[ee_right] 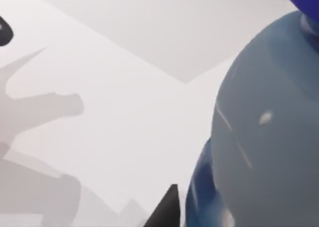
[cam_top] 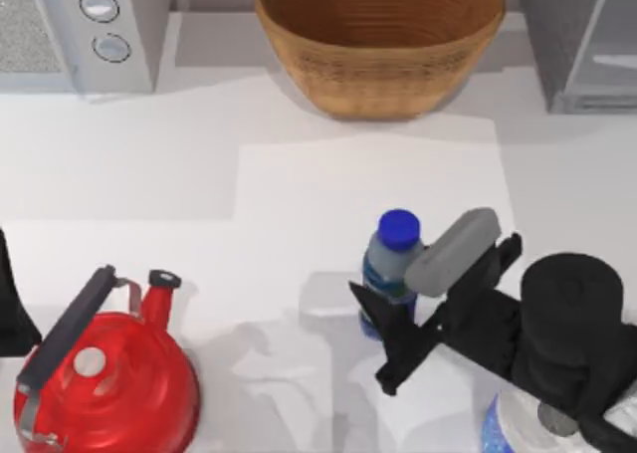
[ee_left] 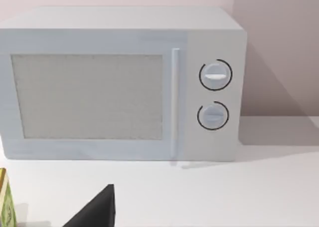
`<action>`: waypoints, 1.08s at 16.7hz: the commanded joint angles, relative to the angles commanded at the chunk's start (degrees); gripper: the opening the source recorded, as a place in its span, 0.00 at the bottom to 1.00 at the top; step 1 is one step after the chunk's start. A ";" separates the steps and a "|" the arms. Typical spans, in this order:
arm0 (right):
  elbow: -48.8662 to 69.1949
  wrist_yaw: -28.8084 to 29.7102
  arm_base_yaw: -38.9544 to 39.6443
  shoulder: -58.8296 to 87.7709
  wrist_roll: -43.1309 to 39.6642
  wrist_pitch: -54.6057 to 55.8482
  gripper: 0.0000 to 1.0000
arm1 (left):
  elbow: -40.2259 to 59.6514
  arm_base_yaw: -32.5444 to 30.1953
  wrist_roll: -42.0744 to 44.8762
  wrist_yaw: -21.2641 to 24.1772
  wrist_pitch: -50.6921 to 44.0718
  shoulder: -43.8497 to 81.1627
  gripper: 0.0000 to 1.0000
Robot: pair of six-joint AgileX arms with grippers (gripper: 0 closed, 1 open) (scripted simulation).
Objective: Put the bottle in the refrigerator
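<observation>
The right end effector is closed on the bottle (cam_top: 394, 264), gripping it, the refrigerator (cam_top: 582, 35) well beyond, untouched.

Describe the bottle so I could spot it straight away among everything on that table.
Start at the big woven basket at the table's back edge and come straight forward to the front. There the bottle stands upright in the right gripper. It is small and clear with a round blue cap, unlike the squat red kettle far left.
</observation>
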 joint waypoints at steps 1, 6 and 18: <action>-1.04 -1.68 -1.86 -2.42 -0.56 -1.86 0.01 | 0.00 0.00 0.00 0.00 0.00 0.00 1.00; -4.98 -8.04 -10.42 -14.27 -3.29 -11.13 0.01 | 0.00 0.00 0.00 0.00 0.00 0.00 1.00; -8.71 -12.51 -14.55 -22.13 -4.42 -14.85 0.01 | 0.00 0.00 0.00 0.00 0.00 0.00 1.00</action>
